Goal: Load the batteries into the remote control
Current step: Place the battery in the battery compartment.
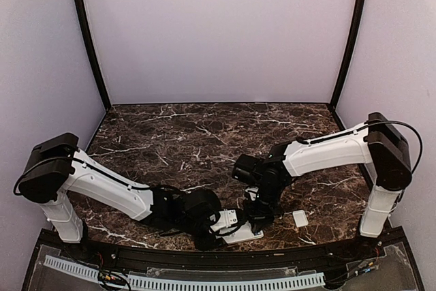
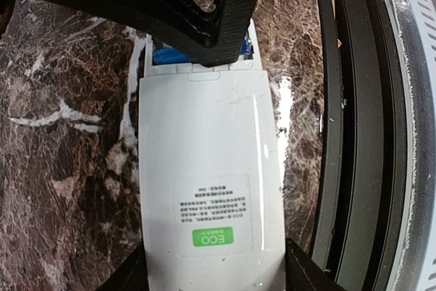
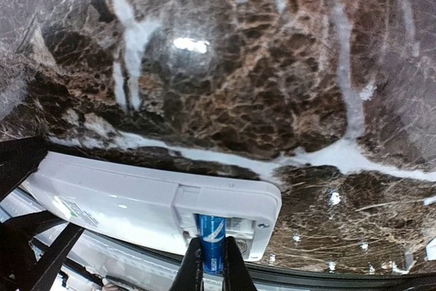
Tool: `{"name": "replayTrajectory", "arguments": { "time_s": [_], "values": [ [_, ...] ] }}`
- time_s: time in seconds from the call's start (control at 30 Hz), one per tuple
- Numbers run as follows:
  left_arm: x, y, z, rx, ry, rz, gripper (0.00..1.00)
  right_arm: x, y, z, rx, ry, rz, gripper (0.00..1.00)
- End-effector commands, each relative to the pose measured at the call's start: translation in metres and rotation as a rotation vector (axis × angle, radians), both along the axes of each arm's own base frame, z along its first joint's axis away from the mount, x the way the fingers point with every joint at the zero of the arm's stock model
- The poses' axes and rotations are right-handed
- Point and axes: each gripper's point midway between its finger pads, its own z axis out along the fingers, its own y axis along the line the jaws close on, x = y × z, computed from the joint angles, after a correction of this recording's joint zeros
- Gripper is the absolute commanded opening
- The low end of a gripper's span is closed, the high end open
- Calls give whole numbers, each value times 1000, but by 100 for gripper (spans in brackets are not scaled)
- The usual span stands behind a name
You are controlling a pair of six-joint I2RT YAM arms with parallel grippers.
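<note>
Reaching down, right gripper (image 3: 212, 255) pinches battery (image 3: 212, 228) in remote control (image 3: 122, 199).

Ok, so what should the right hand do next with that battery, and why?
Probably ease the battery down until it lies flat in the open bay. The right hand pinches it by one end, its other end inside the bay on the back of the remote control, which the left hand braces from both sides.
</note>
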Motion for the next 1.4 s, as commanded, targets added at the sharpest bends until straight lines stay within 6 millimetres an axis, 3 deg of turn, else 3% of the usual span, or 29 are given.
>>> {"name": "replayTrajectory", "arguments": {
  "time_s": [0.0, 0.23, 0.37, 0.63, 1.37],
  "values": [
    [-26, 27, -45, 153, 114, -66, 0, 40, 17, -6, 79, -195, -77, 0],
    [-26, 27, -47, 157, 135, -70, 0, 48, 23, -14, 137, -250, -108, 0],
    [-25, 27, -47, 158, 136, -69, 0, 45, 11, -23, 86, -254, -86, 0],
    [-25, 27, -49, 166, 139, -66, 0, 35, 7, -42, 74, -237, -65, 10],
    [-25, 27, -51, 176, 151, -69, 0, 30, 14, -4, 61, -237, 28, 32]
  ]
}}
